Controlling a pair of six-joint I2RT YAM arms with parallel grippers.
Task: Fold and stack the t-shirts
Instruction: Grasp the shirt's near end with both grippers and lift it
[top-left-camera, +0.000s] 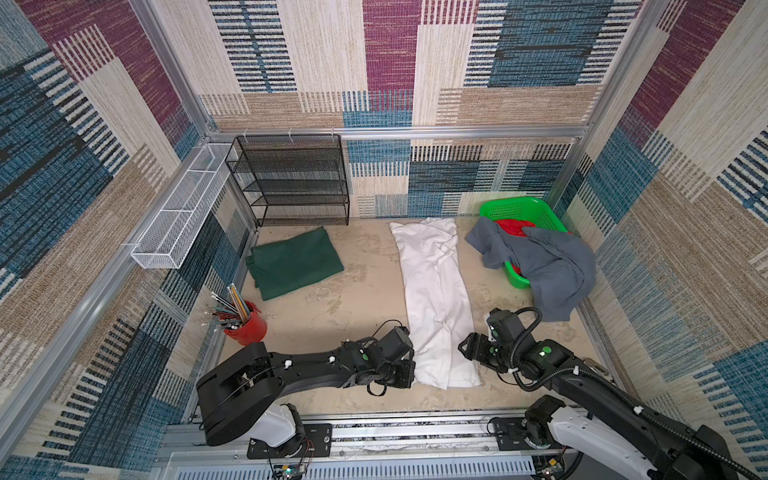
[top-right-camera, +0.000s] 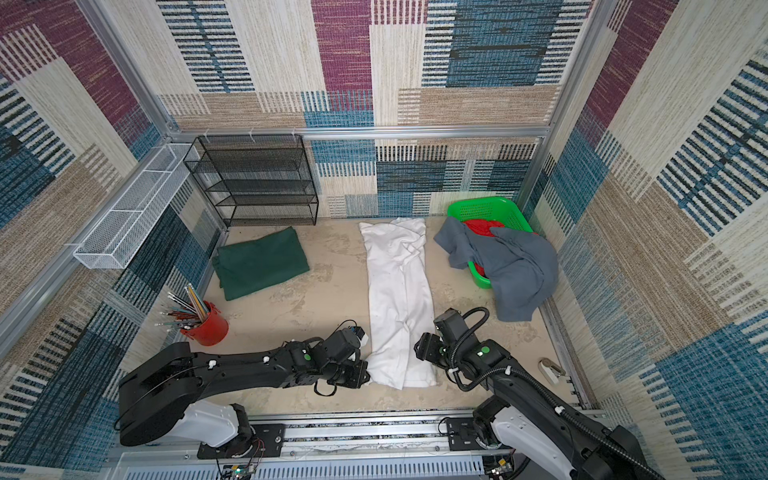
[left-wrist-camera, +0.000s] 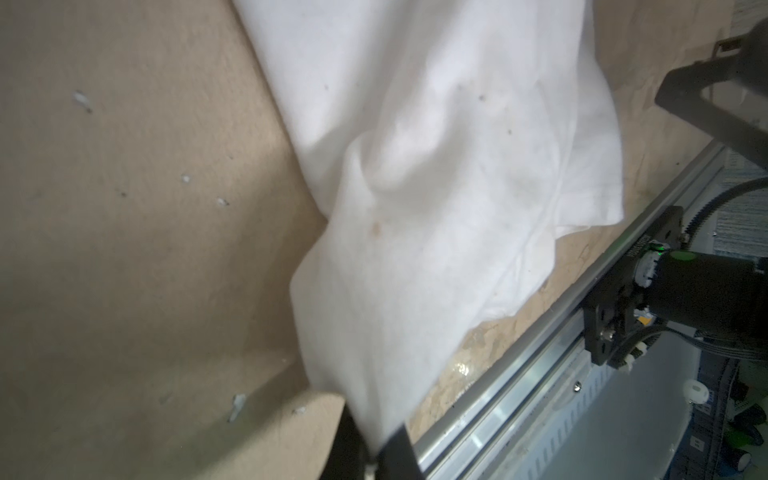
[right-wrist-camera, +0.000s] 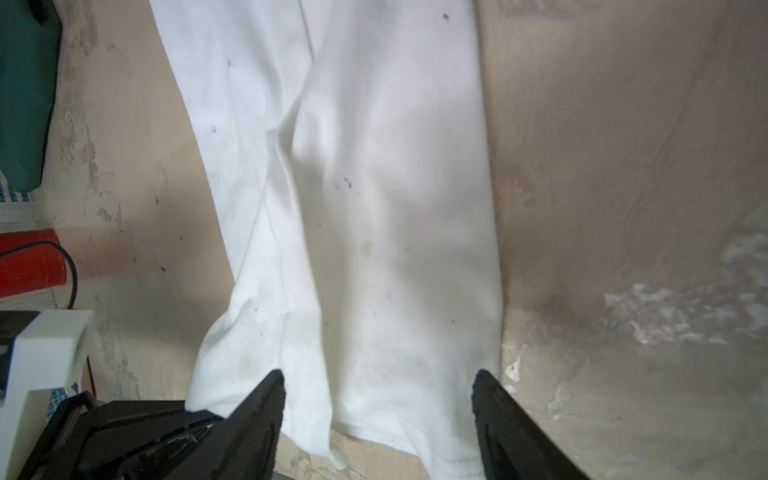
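The white t-shirt (top-left-camera: 436, 299) (top-right-camera: 399, 299) lies as a long narrow strip down the middle of the table. My left gripper (left-wrist-camera: 376, 453) is shut on its near left corner, and the white cloth (left-wrist-camera: 415, 187) rises into the jaws. In both top views this gripper (top-left-camera: 411, 372) (top-right-camera: 366, 376) sits at that corner. My right gripper (right-wrist-camera: 378, 411) (top-left-camera: 463, 347) stands open over the shirt's near right edge, one finger above the cloth (right-wrist-camera: 374, 208). A folded dark green t-shirt (top-left-camera: 293, 262) lies at the back left. A slate grey t-shirt (top-left-camera: 548, 266) hangs crumpled over the basket.
A bright green basket (top-left-camera: 523, 210) with red cloth (top-left-camera: 513, 226) stands at the back right. A red cup of pencils (top-left-camera: 247, 328) is at the front left, a black mesh shelf (top-left-camera: 291, 183) and a white wire tray (top-left-camera: 183, 208) behind it. A metal rail (top-left-camera: 415, 419) borders the front.
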